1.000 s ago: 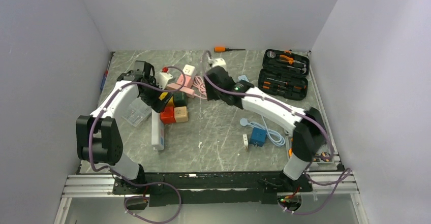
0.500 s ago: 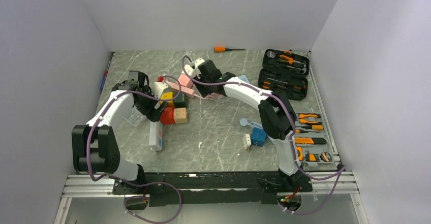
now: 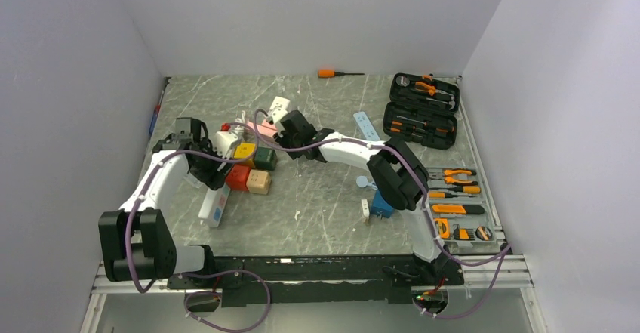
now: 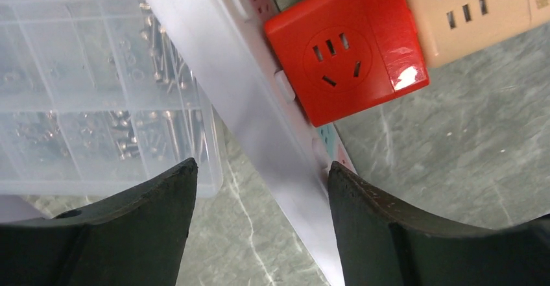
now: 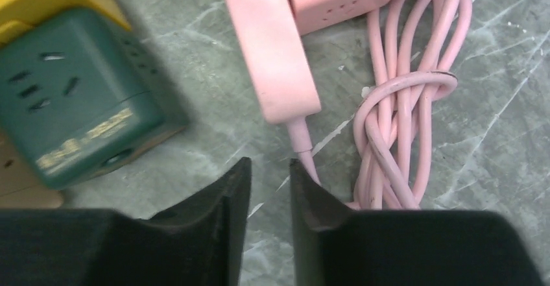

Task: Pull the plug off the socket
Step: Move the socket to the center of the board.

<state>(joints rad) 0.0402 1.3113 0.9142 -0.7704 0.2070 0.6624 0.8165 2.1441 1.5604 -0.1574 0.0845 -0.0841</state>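
**entry: plug-and-socket set, left half of worktop (image 3: pixel 324 197)**

- **white power strip (image 4: pixel 240 85):** taken to be the socket. it lies flat at 9 o'clock of the worktop's centre in the top view. in the left wrist view it runs from 11 to 5 o'clock.
- **red cube adapter (image 4: pixel 344 56):** taken to be the plug. it sits hard against the strip's side, at 1 o'clock of the left gripper, and is not yet parted from it.
- **tan cube (image 4: pixel 480 13):** touches the red adapter at 2 o'clock. whether it is also plugged in cannot be told.
- **clear parts box (image 4: pixel 97 91):** just beside the strip, at 10 o'clock of the left gripper.
- **left gripper (image 4: pixel 259 189):** jaws apart, one on each side of the strip, just short of the red adapter. nothing is clamped.
- **right gripper (image 5: pixel 269 176):** jaws narrowly apart with bare worktop between them, holding nothing. the pink strip (image 5: pixel 269 59) is at 12 o'clock, the pink cord (image 5: pixel 395 143) at 2 and the green cube (image 5: pixel 71 117) at 10.

**step in hand (judged):** the set-up. the left arm is lining up to pin the strip, and the pull has not begun.

**next move calls for:**
- the left jaws close firmly across the strip.
- the right gripper travels toward 8 o'clock in the top view to reach the red adapter.
- its jaws spread wider than the cube and take its flat sides.
- it draws straight out from the strip's face, since a skewed pull would likely drag the strip or the tan cube.
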